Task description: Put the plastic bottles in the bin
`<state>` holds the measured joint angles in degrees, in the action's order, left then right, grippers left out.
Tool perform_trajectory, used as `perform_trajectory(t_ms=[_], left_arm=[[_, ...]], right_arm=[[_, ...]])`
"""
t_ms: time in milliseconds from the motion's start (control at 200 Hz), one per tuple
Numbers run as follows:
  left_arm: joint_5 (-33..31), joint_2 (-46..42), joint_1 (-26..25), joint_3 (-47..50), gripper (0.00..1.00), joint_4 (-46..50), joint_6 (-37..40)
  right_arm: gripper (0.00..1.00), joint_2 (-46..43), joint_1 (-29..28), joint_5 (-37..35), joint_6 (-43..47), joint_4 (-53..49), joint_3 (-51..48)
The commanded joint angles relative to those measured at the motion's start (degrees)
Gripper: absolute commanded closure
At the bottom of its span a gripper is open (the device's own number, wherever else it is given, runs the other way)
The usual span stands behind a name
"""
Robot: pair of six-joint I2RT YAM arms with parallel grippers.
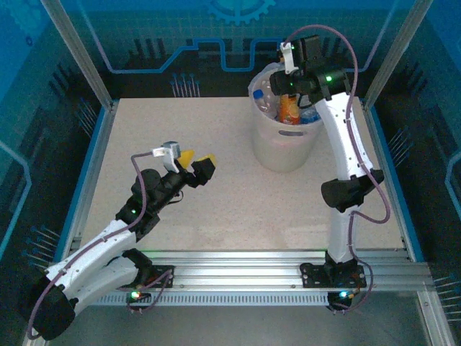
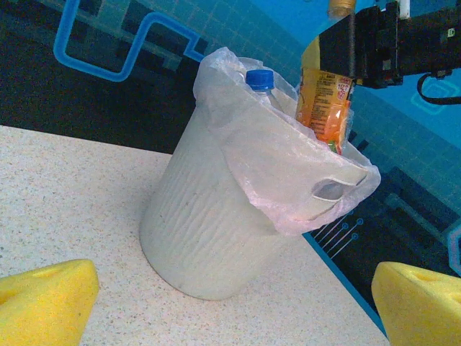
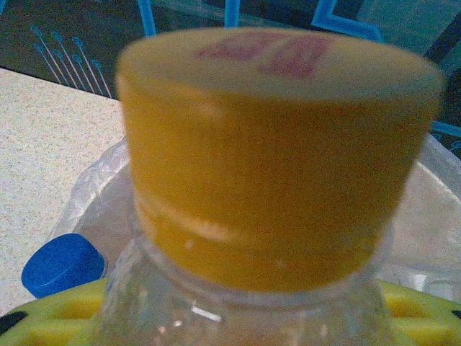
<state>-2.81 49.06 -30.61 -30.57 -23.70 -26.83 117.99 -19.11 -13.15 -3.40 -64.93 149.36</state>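
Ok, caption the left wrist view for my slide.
Lined bin on the speckled table, a blue-capped bottle and an orange-labelled bottle poking out, the right gripper at the latter's top.

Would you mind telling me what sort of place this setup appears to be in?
Probably a robot lab work cell, not a home: an aluminium frame encloses the speckled table, and the walls carry a printed blue circuit pattern.

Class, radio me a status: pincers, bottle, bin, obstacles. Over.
Left pincer open, empty. Right pincer opening around orange-label bottle over bin. Nothing in the way.
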Motion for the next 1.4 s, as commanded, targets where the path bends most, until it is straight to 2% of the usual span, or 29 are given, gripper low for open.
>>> perform_trajectory(t_ms=[0,320,610,805,996,1176,1246,1391], left_arm=[[-1.03,-0.20,-0.41,0.64,0.01,-0.42,0.79],[-0.84,0.57,-0.40,-0.01,0.01,-0.47,0.81],[-0.73,1.64,-0.41,-0.46,0.01,-0.73,0.47],[-0.79,2.08,-0.41,-0.66,0.01,-0.73,0.64],[-0.91,2.14,-0.41,-0.30,0.01,-0.73,0.57],[-1.09,2.09,-0.38,-0.17,0.01,-0.55,0.54],[-1.21,2.02,-0.41,-0.11,0.01,-0.25,0.65],[-2.02,1.46,-0.35,-0.07,0.01,0.84,0.90]], right_arm=[[0.38,3.22,0.48,-2.35,0.24,-2.26,1.37],[0.12,5.76,2.75,-1.36,-1.98,-2.40,3.69],[0.01,3.78,2.96,3.49,-2.50,-1.34,3.92],[0.00,0.74,3.02,4.87,-3.01,-2.08,4.33],[0.02,-4.11,3.11,0.41,-4.13,-4.07,2.12],[0.14,-11.42,3.38,-2.69,-6.21,-3.00,-7.26],[0.12,-15.03,3.46,-3.38,-7.01,-1.88,-11.85],[0.03,-24.08,3.41,-3.94,-9.30,1.85,-24.23]])
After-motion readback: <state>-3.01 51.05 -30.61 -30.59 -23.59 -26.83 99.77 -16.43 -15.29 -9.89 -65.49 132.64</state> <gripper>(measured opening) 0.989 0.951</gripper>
